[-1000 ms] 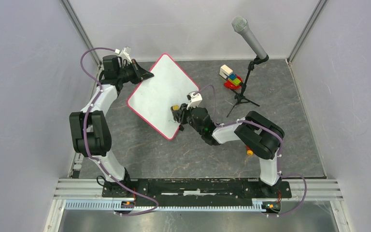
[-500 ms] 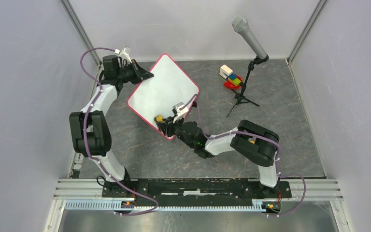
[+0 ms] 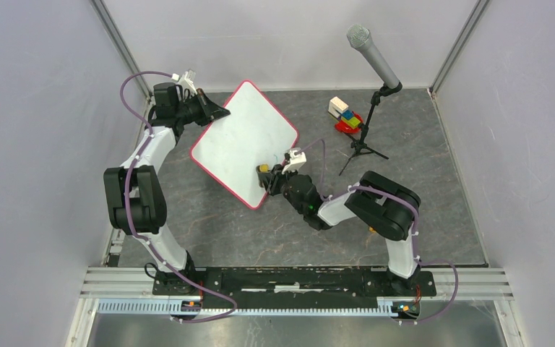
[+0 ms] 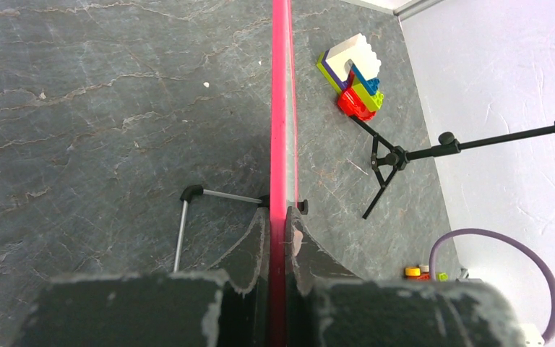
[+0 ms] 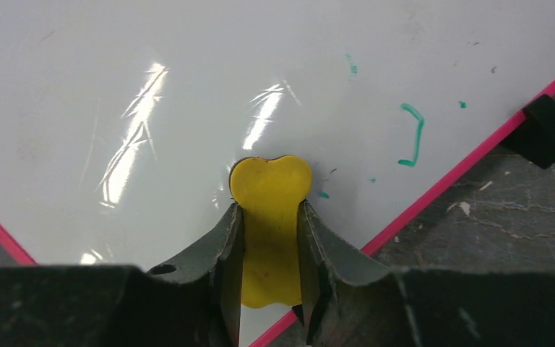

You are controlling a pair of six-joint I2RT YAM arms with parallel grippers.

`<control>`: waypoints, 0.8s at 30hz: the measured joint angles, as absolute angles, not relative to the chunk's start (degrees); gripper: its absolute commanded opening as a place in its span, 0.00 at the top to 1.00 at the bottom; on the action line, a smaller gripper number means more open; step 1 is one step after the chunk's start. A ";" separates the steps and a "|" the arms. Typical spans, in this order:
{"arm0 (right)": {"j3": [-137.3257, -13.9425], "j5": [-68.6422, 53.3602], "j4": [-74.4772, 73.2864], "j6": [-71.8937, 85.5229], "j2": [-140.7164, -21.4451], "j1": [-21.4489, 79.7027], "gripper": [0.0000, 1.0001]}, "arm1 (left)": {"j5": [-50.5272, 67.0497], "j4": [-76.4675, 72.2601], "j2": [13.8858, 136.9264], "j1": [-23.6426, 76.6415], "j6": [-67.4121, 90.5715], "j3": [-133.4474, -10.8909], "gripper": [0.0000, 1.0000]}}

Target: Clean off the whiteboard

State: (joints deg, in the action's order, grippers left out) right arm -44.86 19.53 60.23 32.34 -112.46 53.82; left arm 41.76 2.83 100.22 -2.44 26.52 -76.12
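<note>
2 grips | l fingers (image 4: 249,249) clamp whiteboard (image 3: 242,137) edge | r fingers (image 5: 224,246) pinch yellow eraser (image 5: 269,188) on it

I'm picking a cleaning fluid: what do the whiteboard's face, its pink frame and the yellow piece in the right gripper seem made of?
The whiteboard face looks like glossy coated sheet: sharp glare streaks. Its frame looks like smooth moulded plastic, evenly pink. The yellow piece looks matte, plastic or dense foam; I cannot tell which.
</note>
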 measured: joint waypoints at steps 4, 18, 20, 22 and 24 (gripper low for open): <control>-44.88 19.05 61.73 31.77 -112.44 56.25 0.85 | 41.89 2.79 100.22 -2.44 26.52 -76.12 0.98; -46.13 17.23 64.51 29.76 -112.42 52.93 0.85 | 41.87 2.70 100.22 -2.44 26.52 -76.12 0.98; -45.50 18.24 64.07 30.50 -112.42 50.52 0.85 | 41.87 2.70 100.22 -2.44 26.52 -76.12 0.98; -44.99 18.70 63.22 31.05 -112.42 49.50 0.85 | 41.91 2.70 100.22 -2.44 26.55 -76.12 0.98; -45.04 18.63 62.63 31.27 -112.44 50.17 0.84 | 41.91 2.70 100.22 -2.44 26.55 -76.12 0.98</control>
